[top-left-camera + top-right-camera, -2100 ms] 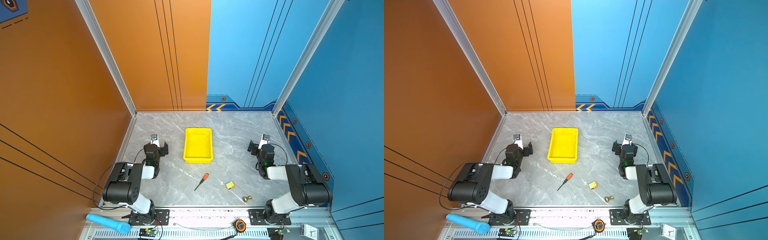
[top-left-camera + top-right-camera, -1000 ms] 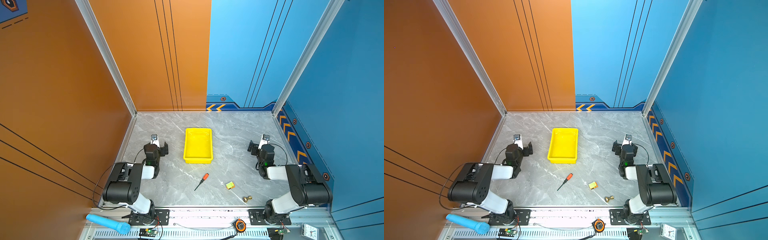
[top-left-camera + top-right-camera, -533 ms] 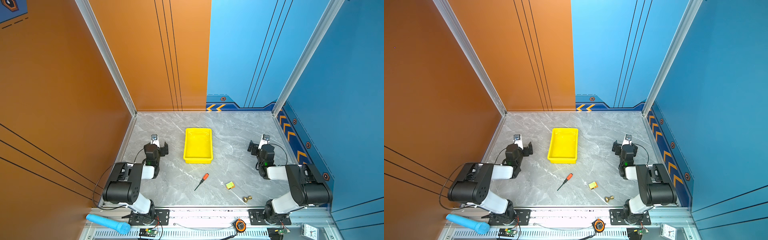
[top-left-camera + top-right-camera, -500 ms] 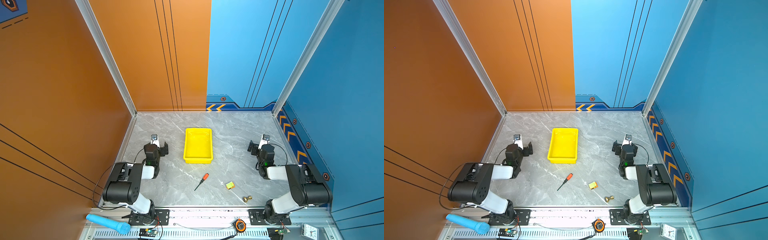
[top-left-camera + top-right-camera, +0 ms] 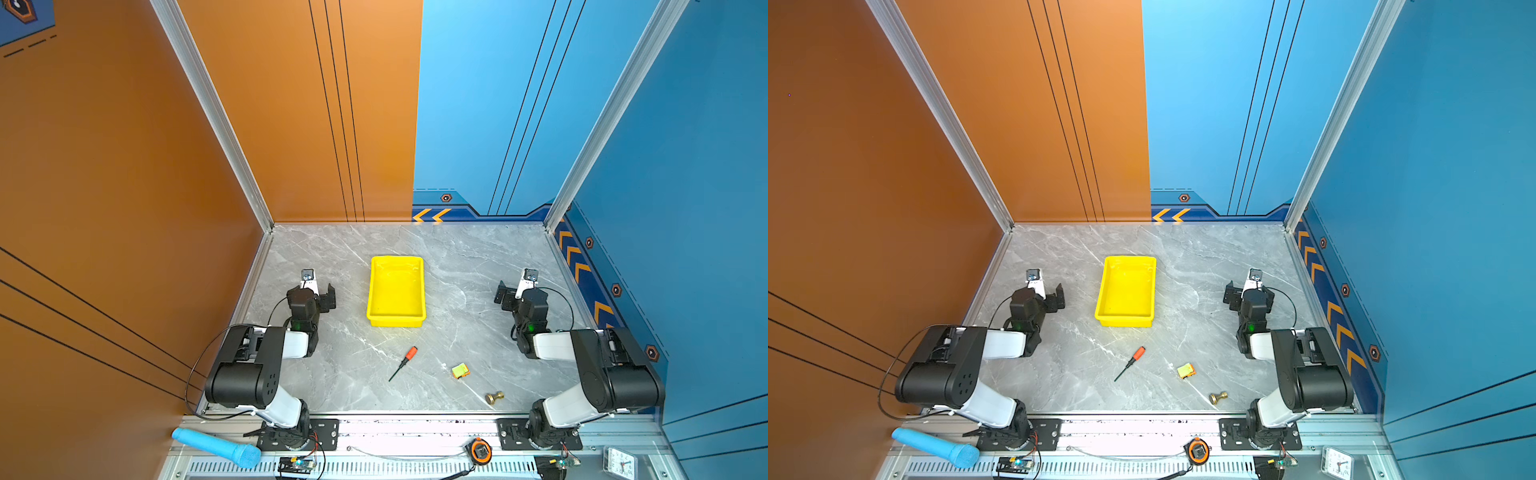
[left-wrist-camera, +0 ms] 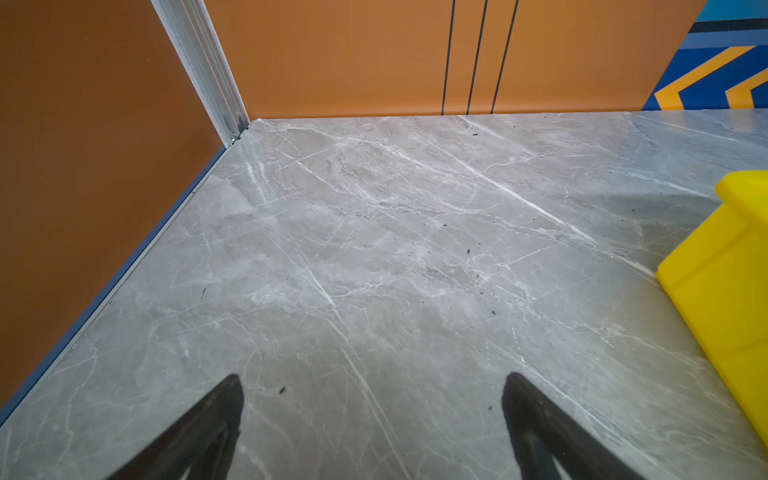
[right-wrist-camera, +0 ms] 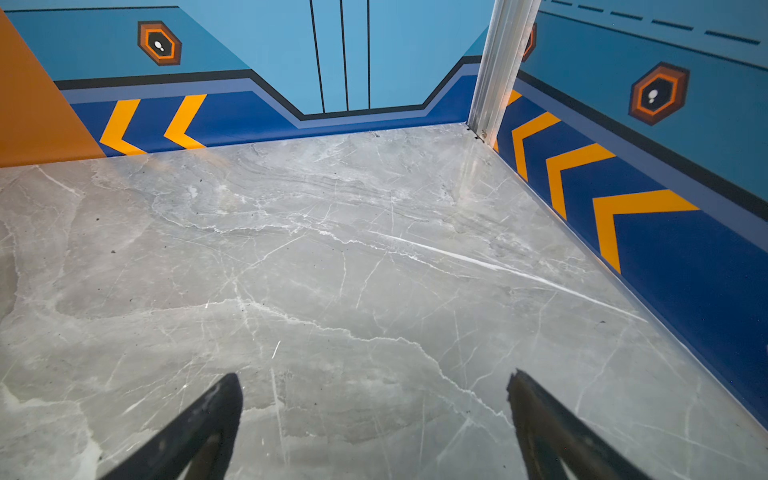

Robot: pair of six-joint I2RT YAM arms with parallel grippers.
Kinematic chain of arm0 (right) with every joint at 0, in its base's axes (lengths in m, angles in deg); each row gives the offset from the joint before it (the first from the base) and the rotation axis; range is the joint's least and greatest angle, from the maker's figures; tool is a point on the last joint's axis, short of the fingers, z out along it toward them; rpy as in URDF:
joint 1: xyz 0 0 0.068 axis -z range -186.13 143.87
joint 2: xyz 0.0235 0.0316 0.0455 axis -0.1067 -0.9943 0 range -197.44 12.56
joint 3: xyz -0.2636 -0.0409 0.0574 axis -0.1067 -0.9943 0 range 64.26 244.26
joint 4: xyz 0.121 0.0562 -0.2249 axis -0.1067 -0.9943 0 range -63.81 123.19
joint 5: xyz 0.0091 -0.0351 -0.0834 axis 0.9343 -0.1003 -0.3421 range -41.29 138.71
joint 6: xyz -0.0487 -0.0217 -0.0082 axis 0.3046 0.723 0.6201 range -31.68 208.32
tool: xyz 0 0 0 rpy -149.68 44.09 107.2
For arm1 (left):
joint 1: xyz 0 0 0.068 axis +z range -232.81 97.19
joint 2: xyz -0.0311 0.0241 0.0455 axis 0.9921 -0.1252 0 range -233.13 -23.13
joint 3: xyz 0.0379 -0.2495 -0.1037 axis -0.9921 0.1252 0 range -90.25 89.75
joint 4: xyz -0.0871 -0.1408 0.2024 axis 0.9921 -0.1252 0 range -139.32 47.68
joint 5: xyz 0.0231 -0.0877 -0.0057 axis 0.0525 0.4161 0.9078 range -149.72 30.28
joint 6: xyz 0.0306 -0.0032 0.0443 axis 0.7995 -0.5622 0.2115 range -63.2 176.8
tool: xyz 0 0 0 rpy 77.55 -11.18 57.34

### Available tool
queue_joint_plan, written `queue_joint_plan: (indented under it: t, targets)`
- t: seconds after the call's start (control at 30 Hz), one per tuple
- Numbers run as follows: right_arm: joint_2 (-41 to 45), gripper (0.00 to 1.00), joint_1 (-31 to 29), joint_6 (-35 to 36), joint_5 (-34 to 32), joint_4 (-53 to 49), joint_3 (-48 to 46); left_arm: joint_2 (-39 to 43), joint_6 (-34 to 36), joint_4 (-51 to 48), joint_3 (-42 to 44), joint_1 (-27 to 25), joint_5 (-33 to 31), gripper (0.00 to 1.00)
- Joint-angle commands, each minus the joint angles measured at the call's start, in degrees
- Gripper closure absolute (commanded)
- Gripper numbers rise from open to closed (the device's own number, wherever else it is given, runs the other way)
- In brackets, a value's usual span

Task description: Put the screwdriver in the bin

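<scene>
The screwdriver (image 5: 401, 365) lies flat on the grey table (image 5: 465, 257). It is in the lower middle of both top views, a little below the bin (image 5: 396, 321) and not touching it. Its orange handle points up toward the bin, and its thin black tip points to the lower left. The yellow bin sits in the middle of the table. The left gripper (image 6: 372, 384) sits at the left side of both top views, near the bin. Its jaws are spread wide over bare table. The right gripper (image 7: 374, 382) sits at the right side, and its jaws are spread wide over bare table too. A small green-and-orange block (image 5: 460, 370) and a little gold knob (image 5: 494, 397) lie to the lower right of the screwdriver.
</scene>
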Motion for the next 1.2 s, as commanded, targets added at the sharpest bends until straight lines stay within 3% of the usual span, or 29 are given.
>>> queue_joint_plan:
  t: [0.0, 0.17, 0.33, 0.47, 0.57, 0.63, 0.77, 1.07, 1.17]
  targets:
    - [3.01, 0.00, -0.53, 1.11, -1.68, -3.21, 0.20, 0.92, -0.70, 0.95, 1.05, 0.64, 0.50, 0.02]
    - [8.61, 0.00, -0.70, -0.07, -3.66, -14.99, 3.79, 5.98, -1.24, -3.72, 0.76, 0.72, -0.84, 0.02]
    - [17.61, 0.00, -4.40, -0.64, -9.31, -29.18, 7.84, 18.26, -4.26, -22.00, -2.51, 0.82, 0.43, 0.02]
    - [27.77, 0.00, -9.74, -2.20, -11.60, -38.88, 9.19, 27.31, -17.28, -47.20, -11.94, -0.68, -6.41, 0.02]
    - [33.31, 0.00, -12.78, -8.41, -13.66, -51.67, 13.57, 26.93, -19.67, -65.37, -20.52, -2.81, -6.13, 0.02]
    - [34.46, 0.00, -14.01, -16.10, -12.57, -63.32, 18.18, 27.29, -18.45, -70.48, -22.74, -6.06, -4.64, 0.02]
    - [32.18, 0.00, -17.14, -21.44, -8.56, -77.88, 23.81, 31.27, -18.10, -74.97, -23.35, -16.50, -6.42, 0.02]
    - [31.69, 0.00, -23.31, -23.03, 0.71, -85.20, 26.27, 28.51, -29.20, -86.05, -29.55, -35.72, -1.94, 0.02]
    - [33.78, 0.00, -23.34, -23.28, 5.08, -86.79, 25.23, 25.21, -32.72, -91.29, -32.88, -41.44, -4.61, 0.02]
